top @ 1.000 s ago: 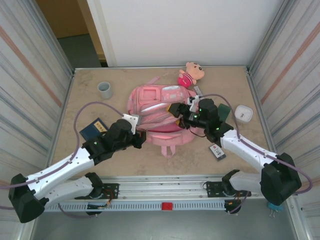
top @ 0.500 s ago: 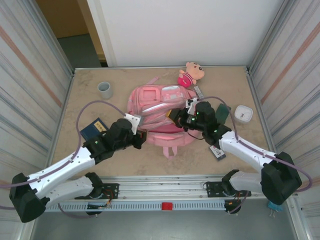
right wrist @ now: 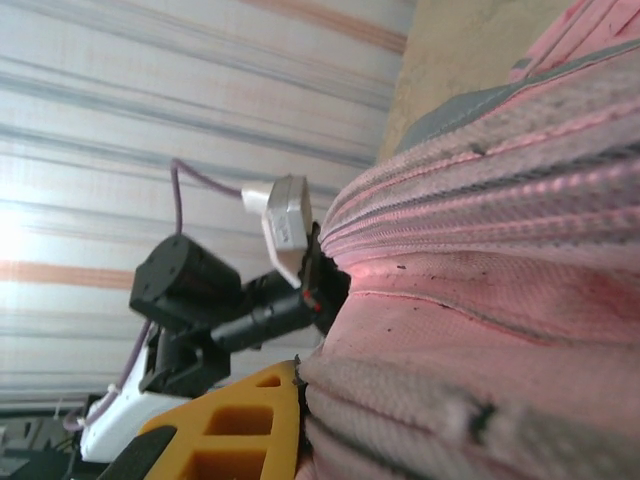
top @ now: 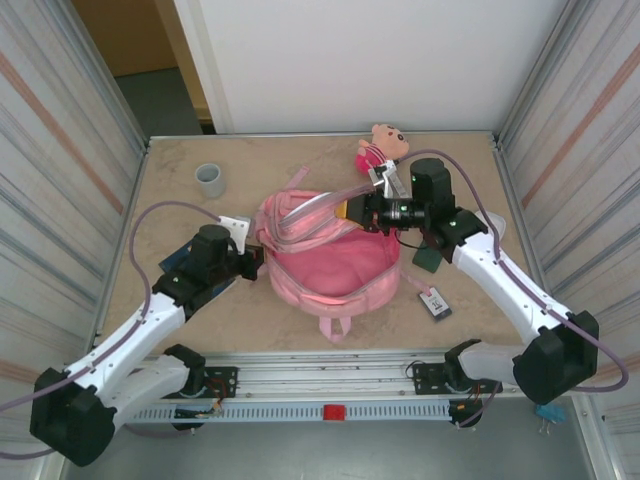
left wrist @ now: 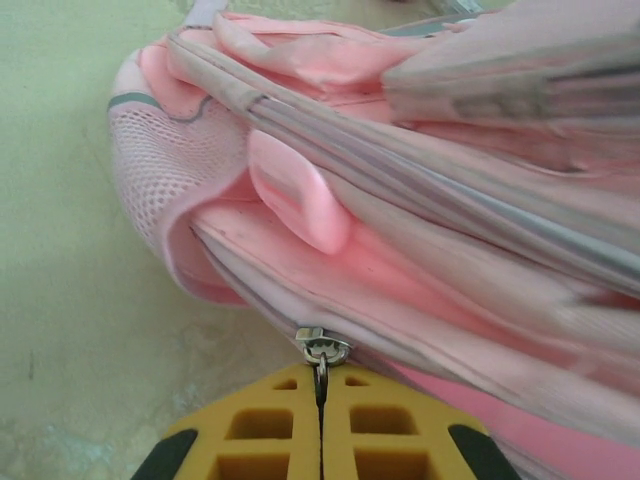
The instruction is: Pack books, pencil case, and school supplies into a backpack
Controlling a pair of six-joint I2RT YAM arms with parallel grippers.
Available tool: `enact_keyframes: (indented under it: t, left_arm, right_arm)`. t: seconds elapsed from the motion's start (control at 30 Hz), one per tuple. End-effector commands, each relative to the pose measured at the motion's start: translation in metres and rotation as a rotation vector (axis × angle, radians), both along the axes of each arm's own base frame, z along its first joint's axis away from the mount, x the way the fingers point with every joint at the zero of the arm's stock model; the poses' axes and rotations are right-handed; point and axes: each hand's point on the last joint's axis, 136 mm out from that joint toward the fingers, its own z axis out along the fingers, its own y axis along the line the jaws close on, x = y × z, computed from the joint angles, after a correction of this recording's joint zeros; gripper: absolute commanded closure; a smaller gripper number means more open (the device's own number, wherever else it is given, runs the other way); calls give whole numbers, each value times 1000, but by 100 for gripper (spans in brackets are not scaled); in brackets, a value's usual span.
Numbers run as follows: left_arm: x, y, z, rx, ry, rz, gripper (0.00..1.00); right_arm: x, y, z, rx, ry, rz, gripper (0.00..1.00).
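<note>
— Left gripper [top: 251,264] shut tight?
— Yes, pinched on the zip pull [left wrist: 322,348], down at the left side of the backpack [top: 330,268]
— And the right gripper [top: 352,213]?
— Clamped on the backpack's top edge, holding it up
— Seen the navy book [top: 174,262]?
— Lying flat just left of the backpack, right beside the left gripper, so nearer that arm. Probably zip first, running long across the backpack toward the right gripper

pink backpack [top: 330,272] bunched mid-table, navy book [top: 172,262] at its left, black white-marked piece [top: 435,303] at its right
</note>
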Motion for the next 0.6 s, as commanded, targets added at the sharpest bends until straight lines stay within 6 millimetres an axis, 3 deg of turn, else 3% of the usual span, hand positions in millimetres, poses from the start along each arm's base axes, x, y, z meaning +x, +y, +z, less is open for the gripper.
enact_keyframes:
  t: [0.0, 0.23, 0.4, 0.5, 0.57]
  left_arm:
    - [20, 4, 3, 24, -88, -4, 100]
    - [48, 17, -10, 2, -76, 113, 96]
    - [62, 22, -20, 34, -55, 171, 92]
    - [64, 20, -13, 21, -57, 170, 81]
    - [62, 20, -2, -1, -56, 176, 66]
  right_arm:
    - [-40, 5, 59, 113, -168, 242, 97]
    - [-49, 4, 79, 152, -195, 319, 96]
    - [-49, 4, 83, 160, -196, 320, 96]
    - [-41, 6, 77, 149, -188, 291, 96]
    - [-32, 9, 73, 141, -193, 255, 96]
